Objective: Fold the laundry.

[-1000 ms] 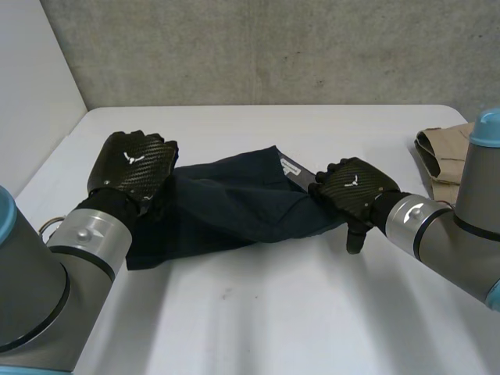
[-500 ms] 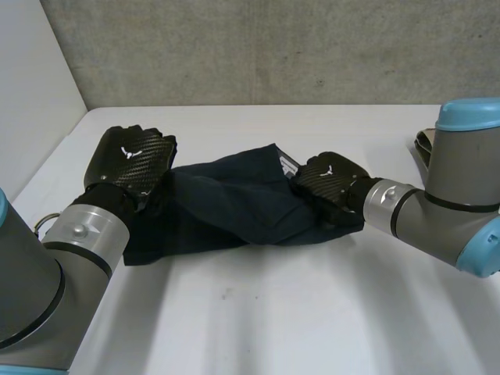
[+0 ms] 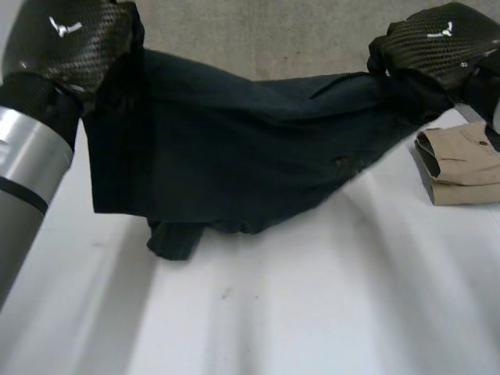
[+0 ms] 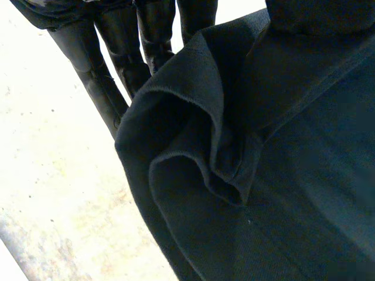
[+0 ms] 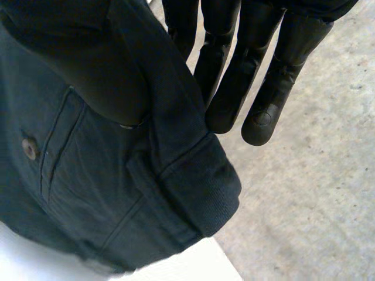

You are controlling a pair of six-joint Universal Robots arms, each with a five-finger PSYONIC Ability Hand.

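A dark navy garment point(image 3: 234, 156) hangs spread in the air between my two hands, above the white table point(image 3: 312, 312). My left hand point(image 3: 74, 35) is shut on its upper left end, where the cloth point(image 4: 263, 175) bunches in folds beside my fingers point(image 4: 117, 52). High at the right, my right hand point(image 3: 437, 43) is shut on the other end. There the waistband and a buttoned pocket point(image 5: 117, 164) hang beside my fingers point(image 5: 234, 70). The garment's lowest fold point(image 3: 176, 242) dangles just over the table; I cannot tell whether it touches.
A folded tan garment point(image 3: 461, 164) lies on the table at the right, below my right hand. A grey concrete wall point(image 3: 258, 31) stands behind the table.
My right hand closed on the garment's right end. Both hands then rose and moved apart, lifting the garment off the table and stretching it out.
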